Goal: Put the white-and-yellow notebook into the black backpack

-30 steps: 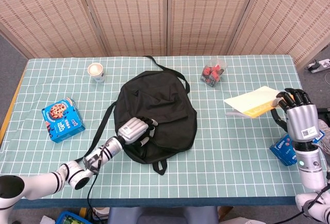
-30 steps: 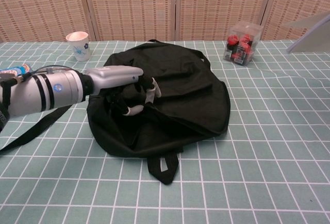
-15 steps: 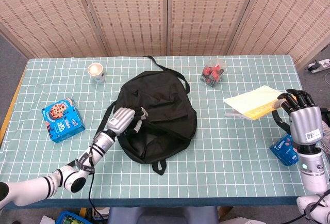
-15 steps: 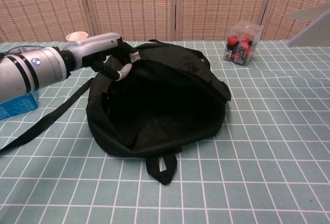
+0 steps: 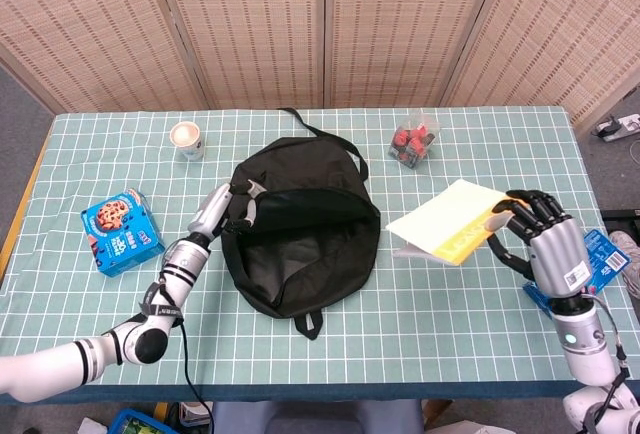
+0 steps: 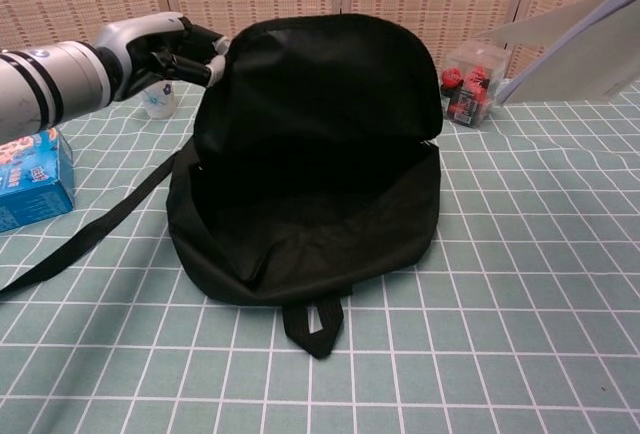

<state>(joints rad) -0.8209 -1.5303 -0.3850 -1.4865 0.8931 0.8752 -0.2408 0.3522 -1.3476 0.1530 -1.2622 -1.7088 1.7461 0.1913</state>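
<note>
The black backpack (image 5: pixel 300 219) lies mid-table with its mouth wide. My left hand (image 5: pixel 228 207) grips the top flap (image 6: pixel 320 84) at its left edge and holds it raised, so the dark inside (image 6: pixel 310 214) shows. My right hand (image 5: pixel 535 237) holds the white-and-yellow notebook (image 5: pixel 447 220) by its right end, tilted in the air just right of the backpack. In the chest view the notebook (image 6: pixel 575 44) shows as a pale sheet at upper right, and the left hand (image 6: pixel 165 49) at upper left.
A blue cookie box (image 5: pixel 122 231) lies at the left. A paper cup (image 5: pixel 187 139) stands at the back left. A clear box of red items (image 5: pixel 413 141) sits behind the notebook. A blue packet (image 5: pixel 598 259) lies by my right wrist. The backpack strap (image 6: pixel 80 239) trails left.
My left hand has pulled the flap up and back, opening the backpack fully. My right hand has carried the notebook leftward, toward the bag's opening.
</note>
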